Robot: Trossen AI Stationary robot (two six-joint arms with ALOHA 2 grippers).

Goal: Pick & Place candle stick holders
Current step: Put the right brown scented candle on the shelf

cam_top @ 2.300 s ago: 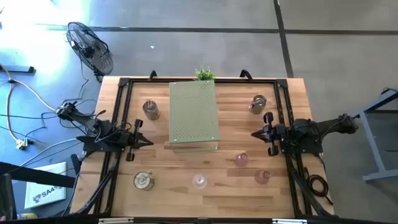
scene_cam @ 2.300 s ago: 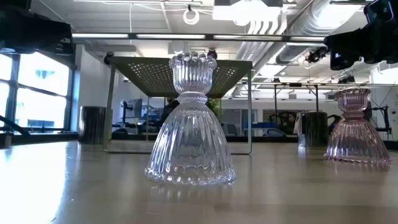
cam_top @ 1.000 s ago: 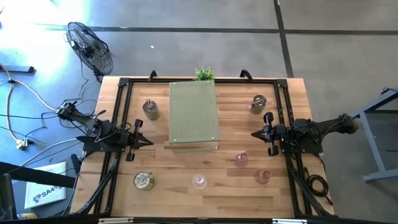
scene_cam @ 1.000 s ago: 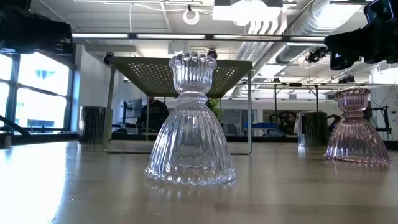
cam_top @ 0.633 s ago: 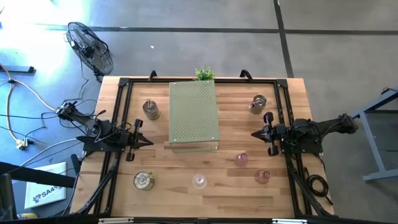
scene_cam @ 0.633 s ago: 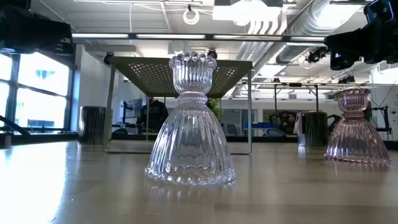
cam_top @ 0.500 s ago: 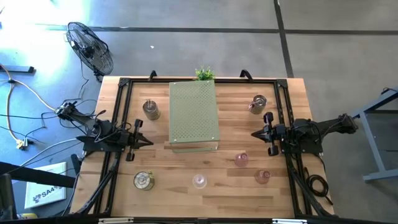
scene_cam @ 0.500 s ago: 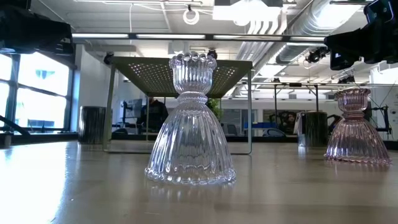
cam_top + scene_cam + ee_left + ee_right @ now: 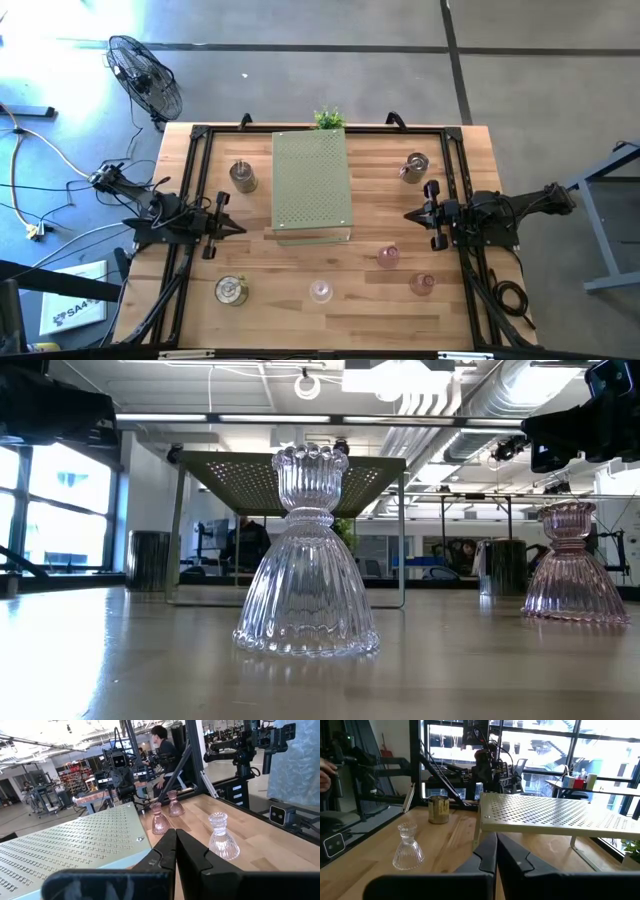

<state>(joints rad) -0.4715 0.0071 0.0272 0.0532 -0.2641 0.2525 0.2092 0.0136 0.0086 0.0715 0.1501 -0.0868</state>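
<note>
Bench (image 9: 330,262) of wooden planks carries six holders around a pale green perforated board (image 9: 312,180) that stands raised on legs in the middle. Two metal holders sit far from the camera edge, one left of the board (image 9: 242,176), one right (image 9: 414,167). A third metal holder (image 9: 231,290) stands near the front left. The clear glass holder (image 9: 320,291) stands at front centre, with two pink glass holders (image 9: 388,257) (image 9: 422,284) to its right. A small plant (image 9: 328,119) sits at the board's far end. The left tool (image 9: 234,227) hovers at the left, fingers pressed together, pinching nothing. The right tool (image 9: 412,215) hovers at the right, likewise pressed together and empty. A person (image 9: 165,747) sits beyond the bench.
</note>
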